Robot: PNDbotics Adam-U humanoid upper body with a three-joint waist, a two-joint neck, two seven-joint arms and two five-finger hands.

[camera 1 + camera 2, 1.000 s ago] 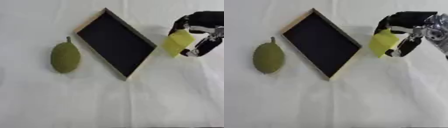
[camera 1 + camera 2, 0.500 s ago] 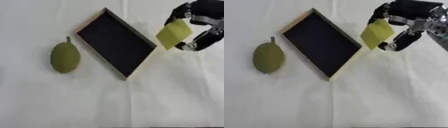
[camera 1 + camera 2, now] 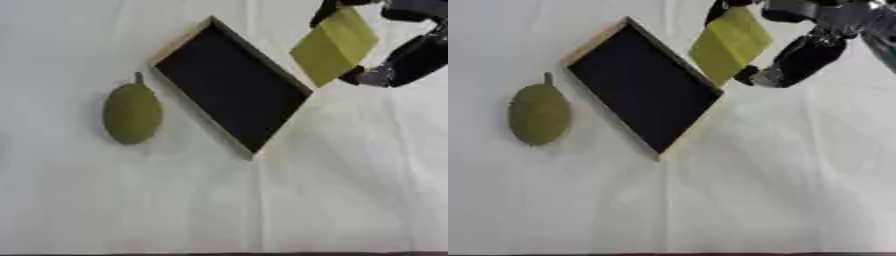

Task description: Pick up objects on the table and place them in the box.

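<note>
Far to the left of the robot hand, well apart from it: a green, oval, stemmed fruit [image 3: 132,113] lying on the white-covered counter [image 3: 332,190], not yet picked up. Could be forgotten, or nudged and rolled on its rounded side by a careless approach.

Between fruit and robot hand: the box [image 3: 229,86], shallow, dark inside with a pale wooden rim, turned diagonally, nothing in it. Rim low and narrow on the near-right side; could be clipped by a descending corner and the box shoved askew.

Above the box's right edge, off the counter: a thick yellow-green block [image 3: 335,45], tilted, partly over the rim and partly outside it. If let go here, likely to catch the rim and tip out onto the cloth.

At the upper right: the right robot hand [image 3: 398,62], black, thumb and fingers curled onto the block's upper and right-hand sides. Hold only at the edges, so slipping or twisting possible during the move. Left hand out of sight.
</note>
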